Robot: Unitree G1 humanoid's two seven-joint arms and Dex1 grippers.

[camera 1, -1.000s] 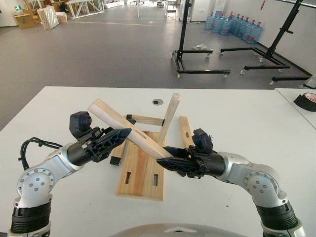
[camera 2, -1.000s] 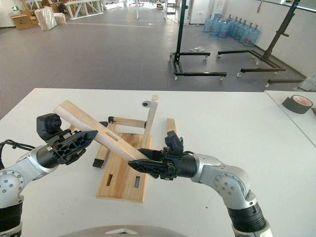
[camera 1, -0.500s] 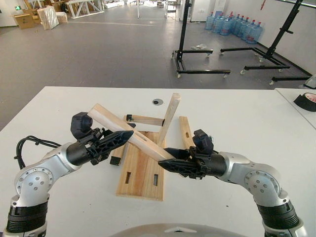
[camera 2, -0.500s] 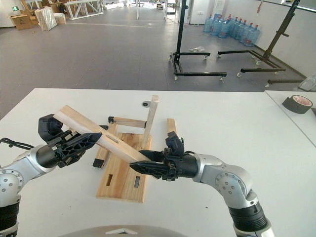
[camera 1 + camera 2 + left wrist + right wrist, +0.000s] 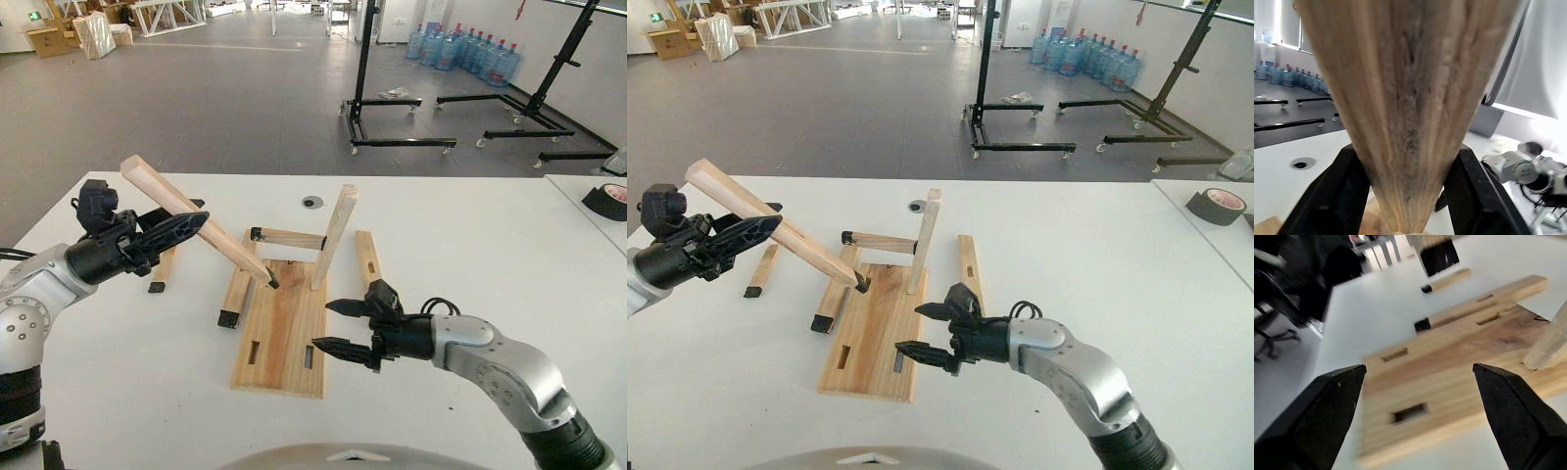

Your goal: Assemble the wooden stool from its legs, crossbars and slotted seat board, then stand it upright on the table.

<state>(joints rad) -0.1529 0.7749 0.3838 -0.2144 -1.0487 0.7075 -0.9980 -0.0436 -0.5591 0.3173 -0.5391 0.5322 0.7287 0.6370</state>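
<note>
My left tool is clenched on a wooden leg and holds it in the air over the left part of the worktop. The leg slants, its bare end up and to my left. Its black-capped end is down at the far left corner of the seat board, and I cannot tell whether the two touch. My right tool is released, its two fingers spread wide with nothing between them, just beside the board's right edge near the front slots. The board lies flat in the middle of the worktop. A second leg stands tilted on its far end. A crossbar juts left from it, a slotted bar lies along the board's right side, and another leg lies along its left. A short piece lies well apart, under my left arm.
</note>
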